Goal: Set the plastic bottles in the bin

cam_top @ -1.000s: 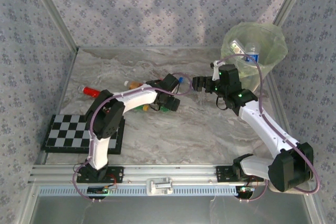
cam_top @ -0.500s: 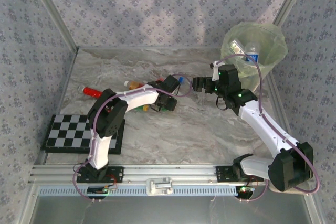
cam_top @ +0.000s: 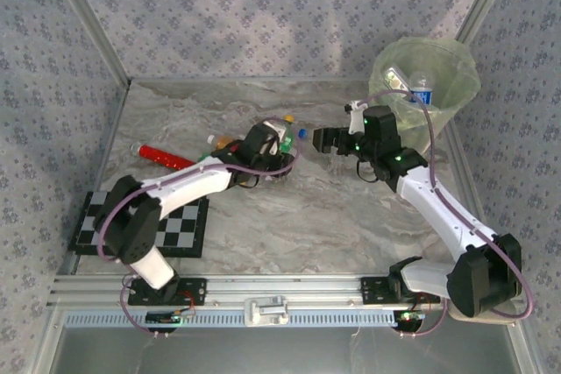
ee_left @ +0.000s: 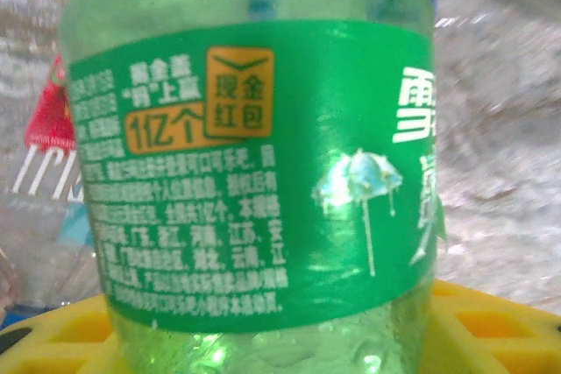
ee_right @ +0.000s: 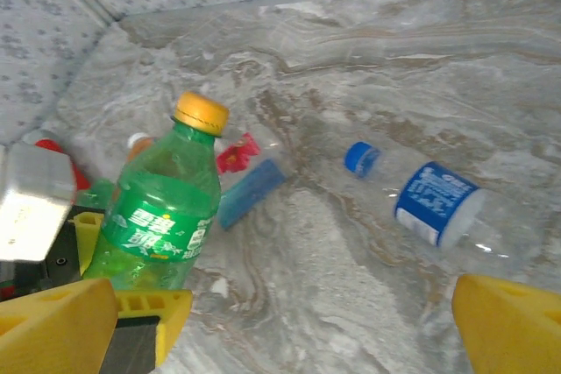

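the left fingers (ee_left: 517, 330) are drawn in narrow on the green bottle (ee_left: 254, 172). they press its lower body just under the green label band, and the bottle sits deep between them, close to the wrist. in the right wrist view it stands neck-up, its yellow cap tipped a little toward the far side and its base down at the fingers. i cannot tell whether the base clears the counter (cam_top: 333, 216).

the bottle looks empty or nearly so, so it is probably light. its walls seem thin and springy and would likely dent under a hard squeeze. the glossy label and round body could let it twist or slide in the grip. a hold this low leaves the top free to swing, so a hold across the label band would likely be steadier.

the right fingers (ee_right: 53, 326) stand wide apart with nothing between them, just right of the held bottle. past them a clear bottle with a blue label (ee_right: 434, 203) lies on its side on the counter, cap to the left. a red bottle (cam_top: 162, 155) lies well off to the left.

the bin (cam_top: 456, 72) stands in the far right corner, well apart from the green bottle, with the right arm between them.
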`<move>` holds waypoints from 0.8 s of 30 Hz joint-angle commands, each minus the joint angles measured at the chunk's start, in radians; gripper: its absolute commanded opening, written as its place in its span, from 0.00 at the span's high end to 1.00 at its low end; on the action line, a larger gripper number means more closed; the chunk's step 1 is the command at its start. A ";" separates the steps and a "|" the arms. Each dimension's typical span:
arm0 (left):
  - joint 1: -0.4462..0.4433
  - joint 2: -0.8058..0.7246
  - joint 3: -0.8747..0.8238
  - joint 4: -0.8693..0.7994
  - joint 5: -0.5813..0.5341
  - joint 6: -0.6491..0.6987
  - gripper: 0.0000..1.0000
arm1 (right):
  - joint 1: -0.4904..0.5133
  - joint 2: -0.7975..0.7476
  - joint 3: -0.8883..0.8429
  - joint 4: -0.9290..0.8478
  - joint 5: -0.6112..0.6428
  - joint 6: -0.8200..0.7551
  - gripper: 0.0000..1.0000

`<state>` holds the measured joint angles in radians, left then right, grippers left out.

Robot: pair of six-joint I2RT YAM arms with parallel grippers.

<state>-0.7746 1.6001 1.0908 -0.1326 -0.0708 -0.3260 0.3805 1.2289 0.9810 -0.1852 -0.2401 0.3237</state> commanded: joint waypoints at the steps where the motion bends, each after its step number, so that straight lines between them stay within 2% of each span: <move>1: -0.005 -0.069 -0.049 0.160 0.090 -0.010 0.42 | 0.007 0.025 0.026 0.082 -0.145 0.057 0.00; 5: -0.006 -0.119 -0.085 0.226 0.153 -0.015 0.42 | 0.018 0.064 0.027 0.189 -0.304 0.121 0.04; 8: -0.005 -0.139 -0.104 0.261 0.195 -0.025 0.42 | 0.040 0.102 0.051 0.214 -0.358 0.134 0.06; 24: -0.029 -0.240 -0.211 0.401 0.229 -0.028 0.42 | 0.108 0.237 0.140 0.190 -0.405 0.131 0.13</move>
<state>-0.7761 1.4059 0.8825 0.1722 0.1055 -0.3801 0.4744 1.4349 1.0843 -0.0109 -0.6365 0.4355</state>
